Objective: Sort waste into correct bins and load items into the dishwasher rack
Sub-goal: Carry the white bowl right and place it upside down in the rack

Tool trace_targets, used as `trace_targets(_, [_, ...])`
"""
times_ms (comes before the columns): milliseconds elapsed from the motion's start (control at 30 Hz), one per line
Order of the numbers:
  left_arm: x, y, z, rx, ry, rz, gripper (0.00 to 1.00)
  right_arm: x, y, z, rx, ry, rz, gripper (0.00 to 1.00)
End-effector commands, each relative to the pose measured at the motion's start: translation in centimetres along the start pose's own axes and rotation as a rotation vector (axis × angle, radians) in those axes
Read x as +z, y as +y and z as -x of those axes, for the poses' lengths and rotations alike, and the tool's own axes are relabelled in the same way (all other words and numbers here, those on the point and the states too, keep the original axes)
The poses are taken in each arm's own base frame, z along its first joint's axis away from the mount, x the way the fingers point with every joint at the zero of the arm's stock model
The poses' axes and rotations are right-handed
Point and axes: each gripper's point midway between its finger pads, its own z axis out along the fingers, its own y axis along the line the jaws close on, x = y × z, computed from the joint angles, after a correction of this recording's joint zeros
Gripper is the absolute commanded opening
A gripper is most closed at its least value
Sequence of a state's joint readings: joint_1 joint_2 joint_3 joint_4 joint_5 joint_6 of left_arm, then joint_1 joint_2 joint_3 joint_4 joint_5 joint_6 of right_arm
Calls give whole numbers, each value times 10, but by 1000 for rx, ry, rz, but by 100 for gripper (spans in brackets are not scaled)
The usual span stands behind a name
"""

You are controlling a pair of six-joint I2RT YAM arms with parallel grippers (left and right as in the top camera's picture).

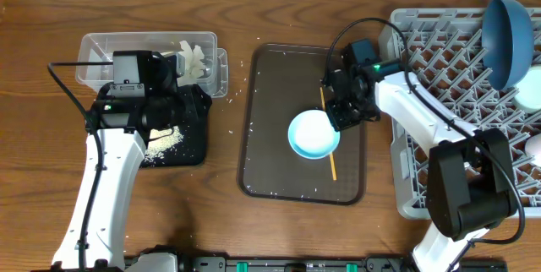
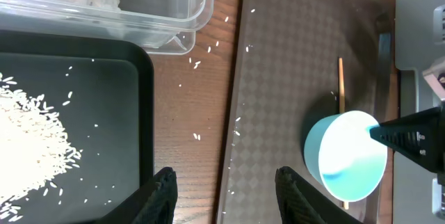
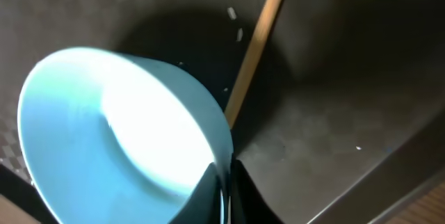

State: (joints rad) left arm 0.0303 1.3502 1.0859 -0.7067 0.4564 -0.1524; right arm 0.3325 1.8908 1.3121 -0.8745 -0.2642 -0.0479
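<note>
Dark wood table (image 1: 254, 2) carries everything, with stray white rice grains (image 2: 197, 62) scattered over its bare boards. Nearest the robot, the left gripper (image 2: 226, 196) hangs above the edge of the black tray (image 1: 194, 128), its 2 fingers (image 2: 163, 193) spread apart with nothing between them. A pile of rice (image 1: 166, 141) lies in that tray. Just right of it, across a strip of bare wood, sits the brown serving tray (image 1: 270, 137), which holds the mint-green bowl (image 1: 313, 134) and the thin yellow-orange stick (image 1: 332, 166). The bowl is tilted, its pale inside turned partly up toward the left, and the stick runs close beside and partly under it. The right gripper (image 1: 340, 118) has its fingers pinched together on the bowl's right rim, one inside and one outside the thin wall. Farther back on the left, touching the black tray's far edge, stands the clear tub (image 1: 93, 48) with crumpled white tissues (image 1: 193, 59) at its right end. Along the right side spreads the grey dishwasher rack (image 1: 439, 78), and the dark-blue dish (image 1: 507, 40) stands on edge among the pegs at its far corner.
</note>
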Motion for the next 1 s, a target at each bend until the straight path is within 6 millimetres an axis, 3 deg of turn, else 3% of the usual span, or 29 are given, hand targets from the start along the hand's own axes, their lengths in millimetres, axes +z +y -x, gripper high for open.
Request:
trace_targets(0, [-3, 1, 3, 10, -11, 5, 49, 5, 2, -4, -1, 19, 0, 1])
trace_targets(267, [-3, 1, 3, 10, -11, 5, 49, 3, 2, -1, 2, 3, -4, 1])
trace_targets(433, [-3, 1, 3, 10, -11, 5, 49, -22, -13, 25, 13, -115, -115, 1])
trace_targets(567, [-3, 1, 3, 10, -11, 5, 49, -74, -43, 58, 29, -302, -360, 1])
trace_targets(733, [-3, 1, 3, 10, -11, 5, 49, -165, -81, 88, 97, -582, -707, 1])
trace_targets(833, [-3, 1, 3, 10, -11, 5, 49, -215, -103, 93, 104, -672, -925, 1])
trace_targets(967, [-3, 1, 3, 10, -11, 5, 49, -259, -137, 80, 150, -646, -1222, 1])
